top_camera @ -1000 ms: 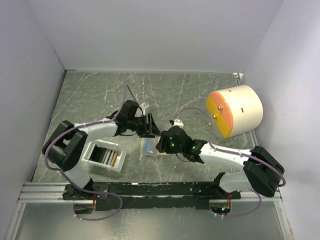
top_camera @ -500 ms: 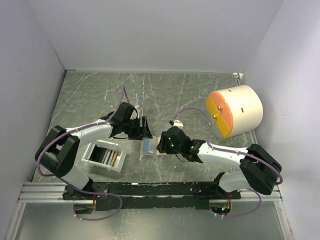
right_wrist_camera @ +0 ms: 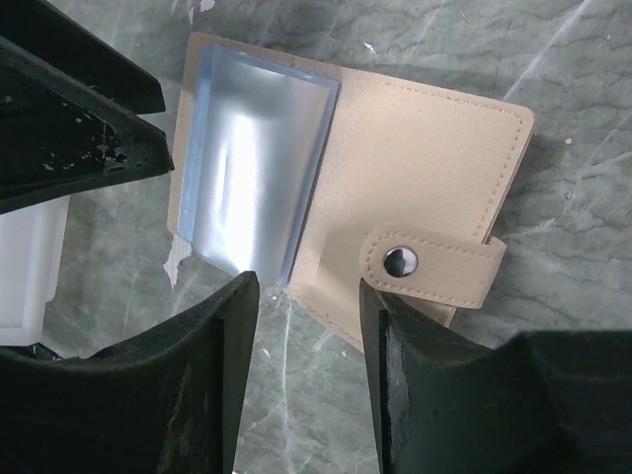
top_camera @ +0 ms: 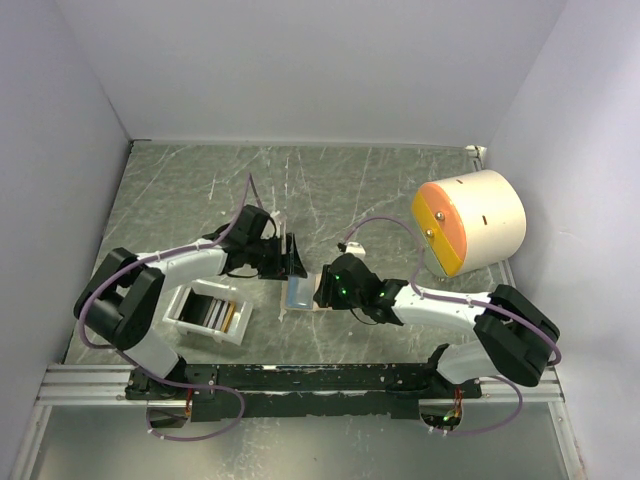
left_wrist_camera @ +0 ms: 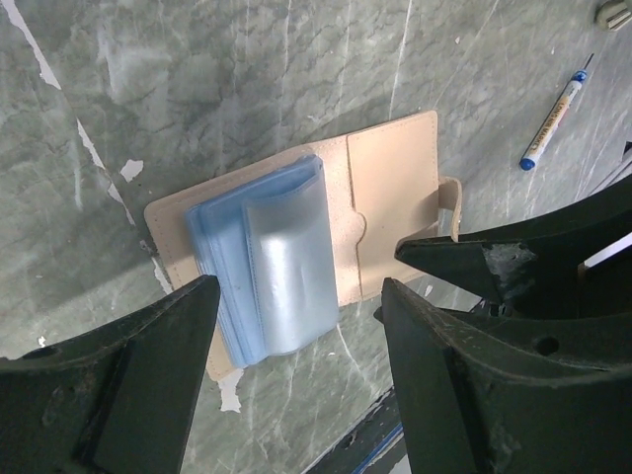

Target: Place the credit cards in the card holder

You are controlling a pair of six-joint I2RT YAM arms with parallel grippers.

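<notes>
At the middle of the table (top_camera: 400, 190), the left claw (left_wrist_camera: 301, 286) hangs over the card holder (left_wrist_camera: 395, 183). Its fingers are spread wide and nothing is caught between them. The right claw (right_wrist_camera: 308, 284) reaches in from the opposite side, its fingers parted less widely and also clamping nothing. In the left wrist view one of its fingertips sits right at the holder's tab edge, though I cannot tell whether it actually presses on the leather. From above, the two claws nearly meet over the holder.

The card holder lies unfolded and flat on the table. It is pale tan and leather-like, with stitching along its edges, and one leaf has a slip pocket with a curved notch. A snap tab (right_wrist_camera: 434, 265) with a small metal stud sits at one edge. A stack of pale blue, translucent plastic sleeves (right_wrist_camera: 252, 158) covers the other leaf, bulging upward and glossy.

Just left of the holder, beside the left arm, a white plastic tray (top_camera: 176, 310) holds the credit cards (top_camera: 213, 313). They stand on edge in a row, mostly dark ones with a yellow-orange one at the end nearer the holder.

A white pen with a blue tip (left_wrist_camera: 555, 123) lies on the table near the holder. A white drum with an orange face (top_camera: 470, 232) sits at the table's right side.
</notes>
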